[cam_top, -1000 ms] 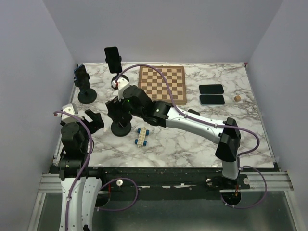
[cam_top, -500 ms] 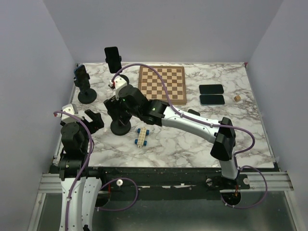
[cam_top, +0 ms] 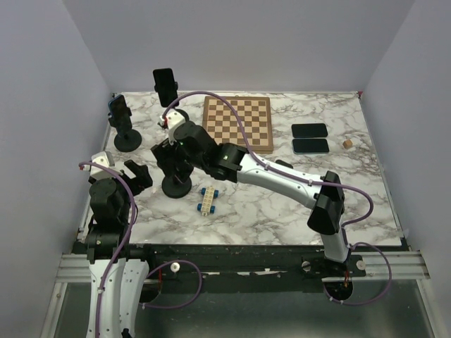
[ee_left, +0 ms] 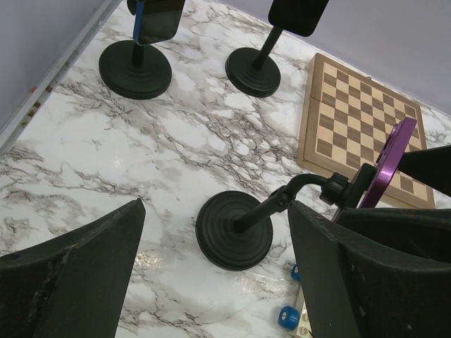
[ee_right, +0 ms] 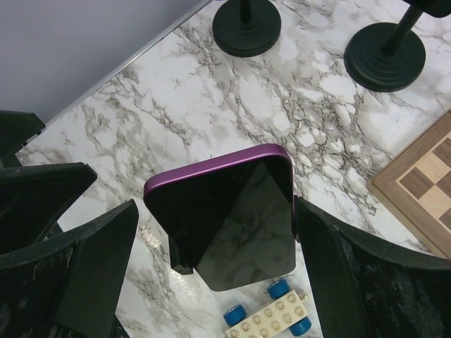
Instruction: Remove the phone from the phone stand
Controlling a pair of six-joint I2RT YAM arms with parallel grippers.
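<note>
A purple-edged phone (ee_right: 232, 218) with a dark screen sits tilted in the clamp of the near phone stand (ee_left: 234, 230), whose round black base rests on the marble table. My right gripper (ee_right: 216, 204) straddles the phone and is open: the right finger (ee_right: 366, 282) is at the phone's right edge, and the left finger (ee_right: 84, 267) stands apart from it. In the top view the right gripper (cam_top: 169, 156) hides the phone above the stand's base (cam_top: 176, 187). My left gripper (ee_left: 216, 205) is open and empty, hanging near and left of that stand (cam_top: 134, 176).
Two more stands with phones are at the back left (cam_top: 126, 139) (cam_top: 165, 84). A chessboard (cam_top: 237, 123) lies at the back middle. Two black phones (cam_top: 310, 138) lie flat to its right, beside a small wooden piece (cam_top: 347, 143). A toy brick car (cam_top: 208, 200) lies right of the near stand.
The right arm has pushed a little farther back and left over the near stand. The left arm has not moved.
</note>
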